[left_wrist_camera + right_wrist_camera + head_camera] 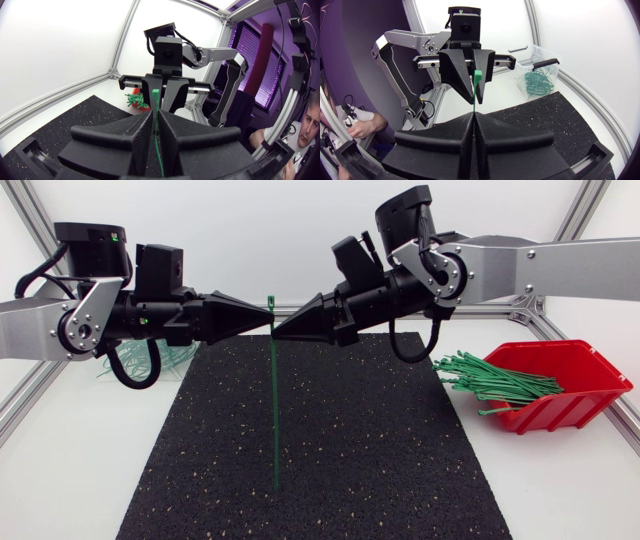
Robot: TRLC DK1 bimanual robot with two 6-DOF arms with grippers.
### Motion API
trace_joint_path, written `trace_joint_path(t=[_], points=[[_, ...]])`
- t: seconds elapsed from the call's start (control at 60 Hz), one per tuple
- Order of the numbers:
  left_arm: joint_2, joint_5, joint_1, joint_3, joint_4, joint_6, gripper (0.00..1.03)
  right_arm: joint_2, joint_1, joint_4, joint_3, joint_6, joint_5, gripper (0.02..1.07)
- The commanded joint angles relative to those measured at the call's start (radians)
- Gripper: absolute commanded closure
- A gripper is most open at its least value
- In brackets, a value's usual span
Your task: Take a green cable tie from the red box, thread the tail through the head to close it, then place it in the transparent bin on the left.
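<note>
Matte black, wedge-fingered left tool and right tool meet tip to tip, both clenched on a slim green cable tie hanging upright over the speckled black mat; glossy red box at right.

one green cable tie hangs upright and unclosed, square head on top, tail straight down, pinched just under the head by the tips of the left pincer and right pincer. red box sits far right, open side inward, a bundle of loose green ties spilling over its lip. transparent bin at far left holds looped green ties.
</note>
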State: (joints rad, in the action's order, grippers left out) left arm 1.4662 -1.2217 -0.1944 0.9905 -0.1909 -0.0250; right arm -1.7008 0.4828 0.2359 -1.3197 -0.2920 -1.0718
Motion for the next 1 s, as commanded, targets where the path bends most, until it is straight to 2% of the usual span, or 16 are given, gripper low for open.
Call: trace_joint_path(t=[0.0, 0.483, 0.583, 0.717, 0.983], points=[[-0.012, 0.004, -0.008, 0.030, 0.002, -0.021, 0.91, 0.018, 0.007, 0.011, 0.022, -0.016, 0.004, 1.01], [-0.009, 0.014, -0.013, 0.042, 0.015, -0.029, 0.95, 0.016, 0.005, 0.011, 0.025, -0.016, 0.006, 1.01], [-0.010, 0.014, -0.013, 0.040, 0.016, -0.030, 1.00, 0.018, 0.005, 0.011, 0.025, -0.018, 0.006, 1.01], [-0.020, 0.030, -0.023, 0.039, 0.073, -0.084, 1.00, 0.018, 0.007, 0.011, 0.027, -0.019, 0.006, 1.01], [-0.026, 0.071, -0.023, 0.045, 0.093, -0.099, 1.00, 0.018, 0.004, 0.013, 0.024, -0.019, 0.010, 1.01]])
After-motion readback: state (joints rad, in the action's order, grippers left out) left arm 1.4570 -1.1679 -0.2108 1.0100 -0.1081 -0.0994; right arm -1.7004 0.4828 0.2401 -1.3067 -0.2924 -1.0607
